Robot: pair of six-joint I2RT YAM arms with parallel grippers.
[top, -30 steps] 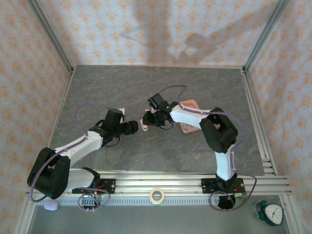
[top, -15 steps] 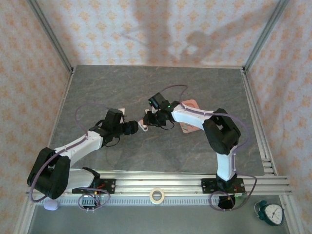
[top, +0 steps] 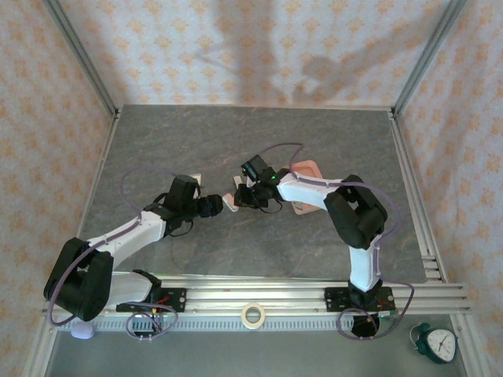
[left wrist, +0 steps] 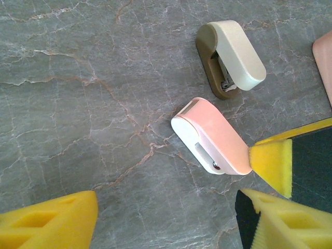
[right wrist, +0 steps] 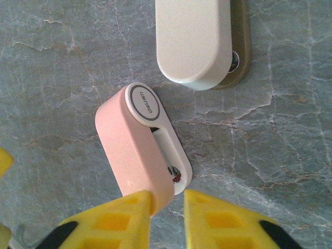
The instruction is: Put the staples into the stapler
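the stapler (left wrist: 210,137), pink over white, lies on the grey desk (left wrist: 78,104) near the middle. it is just beside a cream stapler (left wrist: 231,57) with an olive base, and the two are apart. the right gripper (right wrist: 167,193) has its fingers set close about the pink stapler's near end. one finger (right wrist: 111,225) touches the pink shell, but i cannot tell whether they clamp it. the left gripper (left wrist: 167,199) hangs near, fingers spread wide, holding nothing. a pink tray (top: 305,169) lies just beyond the right arm.

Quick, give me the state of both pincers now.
Left pincer: open, holding nothing.
Right pincer: fingers nearly together at the end of the pink stapler; whether it grips cannot be told.
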